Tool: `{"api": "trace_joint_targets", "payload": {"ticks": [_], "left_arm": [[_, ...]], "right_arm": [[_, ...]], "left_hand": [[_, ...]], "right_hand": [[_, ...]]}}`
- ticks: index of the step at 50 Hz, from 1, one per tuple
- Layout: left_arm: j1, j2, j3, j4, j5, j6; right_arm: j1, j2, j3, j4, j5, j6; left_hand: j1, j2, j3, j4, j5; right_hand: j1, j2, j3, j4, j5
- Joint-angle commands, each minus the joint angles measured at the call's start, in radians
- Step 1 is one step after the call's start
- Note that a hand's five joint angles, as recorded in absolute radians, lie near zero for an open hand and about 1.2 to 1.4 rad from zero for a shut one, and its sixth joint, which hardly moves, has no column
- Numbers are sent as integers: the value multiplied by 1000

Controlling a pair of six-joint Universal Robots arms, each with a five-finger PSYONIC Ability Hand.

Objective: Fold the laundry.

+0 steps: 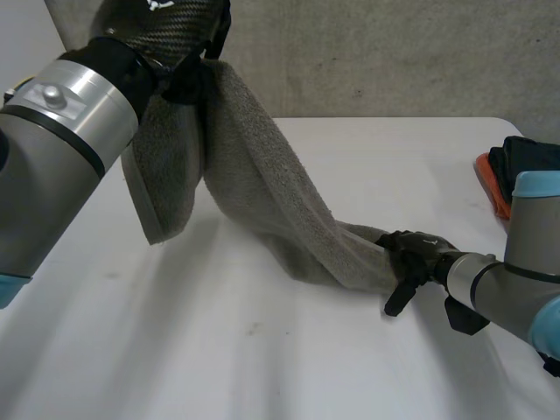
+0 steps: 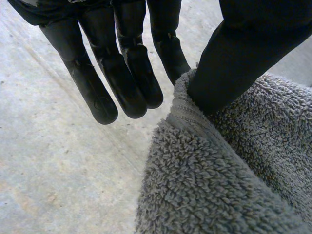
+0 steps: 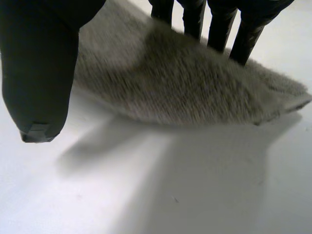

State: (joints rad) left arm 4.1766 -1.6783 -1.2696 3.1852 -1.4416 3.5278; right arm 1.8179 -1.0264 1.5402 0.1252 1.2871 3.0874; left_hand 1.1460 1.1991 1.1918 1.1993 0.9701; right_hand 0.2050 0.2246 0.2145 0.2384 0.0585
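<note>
Grey towel hangs in a long slope. One end is raised high over the far-left part of the bench, the other lies flat on the bench toward the right. A loose flap droops from the raised end, clear of the bench.

Top end: left robot hand has the hemmed edge nipped btwn its thumb and one finger, w/ the other fingers straight and free beside the cloth. A light edge pinch like that prob. lifts the towel w/o bunching it, so the hem hangs clean for a fold.

Low end: right robot hand has its fingers down on top of the cloth near a corner. Its thumb is off the towel, above bare bench — so spread and pressing, not gripping. Reads as an anchor: pin that end so the lifted end can draw the cloth straight instead of dragging the lot.

Judgement: early in the fold — towel is stretched out, not yet laid flat or doubled. Next move prob. needs the raised end carried over and down toward the pinned end. Risks: the pinch slips, or the pinned end slides.

Far right of the bench, well apart from the towel, is an orange item w/ dark cloth on it. Maybe more laundry, can't tell.
</note>
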Motion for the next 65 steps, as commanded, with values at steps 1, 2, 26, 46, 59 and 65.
{"api": "trace_joint_targets", "payload": {"ticks": [1, 2, 26, 46, 59, 65], "left_arm": [[5, 14, 13, 1, -36, -33], [7, 14, 16, 1, -39, -38], [108, -195, 129, 351, -177, -64], [-41, -60, -712, 147, -169, 51], [19, -85, -311, 131, -161, 22], [33, -300, -117, 140, -93, -39]], "right_arm": [[26, 26, 4, -79, 77, -65], [34, 22, 4, -113, 90, -68], [43, -216, -289, -616, 227, -368], [26, -169, 133, -332, 123, -469], [29, -208, 208, -384, 107, -469], [32, -225, 222, -392, 107, -469]], "left_hand": [[250, 197, 204, 197, 252], [250, 197, 204, 197, 252], [250, 197, 204, 197, 252], [-477, -530, -523, -530, -476], [-574, -627, -620, -628, -573], [-566, -619, -611, -619, -564]], "right_hand": [[344, 325, 335, 311, 316], [963, 943, 953, 930, 935], [1191, 1172, 1182, 1158, 1163], [1191, 1172, 1182, 1158, 1163], [1191, 1172, 1182, 1158, 1163], [1191, 1172, 1182, 1158, 1163]]}}
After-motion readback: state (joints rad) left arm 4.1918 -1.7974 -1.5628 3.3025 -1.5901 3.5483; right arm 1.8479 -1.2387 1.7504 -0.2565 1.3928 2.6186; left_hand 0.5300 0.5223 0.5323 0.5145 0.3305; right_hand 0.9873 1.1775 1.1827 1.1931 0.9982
